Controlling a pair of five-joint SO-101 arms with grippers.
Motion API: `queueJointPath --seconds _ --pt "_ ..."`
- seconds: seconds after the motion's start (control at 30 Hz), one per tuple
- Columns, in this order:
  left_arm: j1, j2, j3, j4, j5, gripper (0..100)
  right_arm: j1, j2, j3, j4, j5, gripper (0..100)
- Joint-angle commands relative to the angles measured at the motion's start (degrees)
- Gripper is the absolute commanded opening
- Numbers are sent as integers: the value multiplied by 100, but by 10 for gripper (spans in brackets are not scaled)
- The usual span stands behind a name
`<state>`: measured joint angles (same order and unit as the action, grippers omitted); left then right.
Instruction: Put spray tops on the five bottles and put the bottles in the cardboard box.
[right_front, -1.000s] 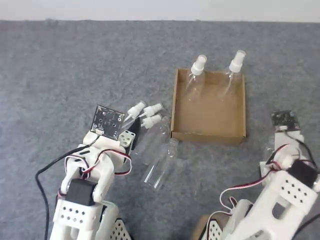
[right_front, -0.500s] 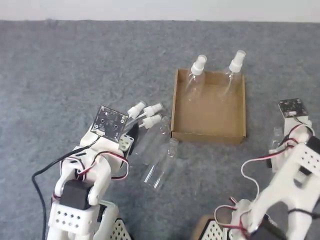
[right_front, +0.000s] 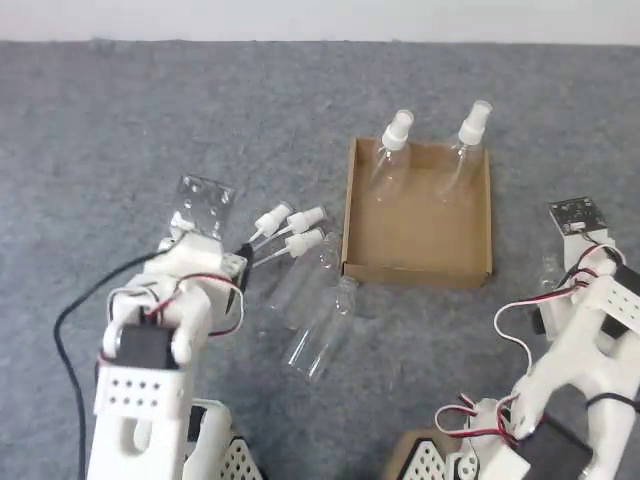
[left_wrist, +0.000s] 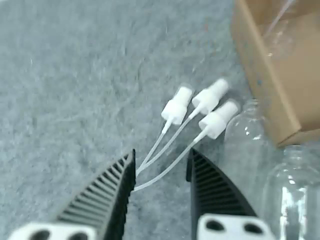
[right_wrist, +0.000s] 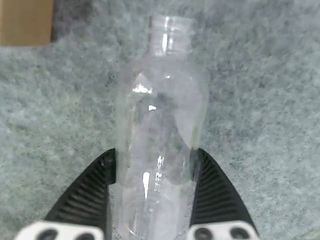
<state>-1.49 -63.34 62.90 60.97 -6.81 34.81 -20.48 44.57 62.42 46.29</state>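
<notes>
At the lower left of the high view, our left gripper (left_wrist: 160, 160) holds its jaws apart around the tubes of three loose spray tops (left_wrist: 200, 107) on the surface (right_front: 150, 120), likely lining up to take one. At the right edge our right gripper (right_wrist: 152, 162) has its jaws clamped on an uncapped bottle (right_wrist: 162, 95), neck free for a top, near the cardboard box (right_front: 415, 270); we read no writing anywhere.

— Any writing here you can read?
— None. The cardboard box (right_front: 417, 271) has plain brown walls, and the clear bottle (right_wrist: 159, 105) carries no label.
— And the circuit board (right_front: 203, 196) on the left arm?
— Its markings are too small to make out.
</notes>
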Motion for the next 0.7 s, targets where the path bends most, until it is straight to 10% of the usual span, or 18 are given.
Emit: queueJointPath --seconds 0.0,0.67 --pt "-193 220 -409 -26 44 148 75 -13 -369 -101 79 6" --pt "-308 2989 -2721 422 -607 148 374 1903 -2075 -171 79 7"
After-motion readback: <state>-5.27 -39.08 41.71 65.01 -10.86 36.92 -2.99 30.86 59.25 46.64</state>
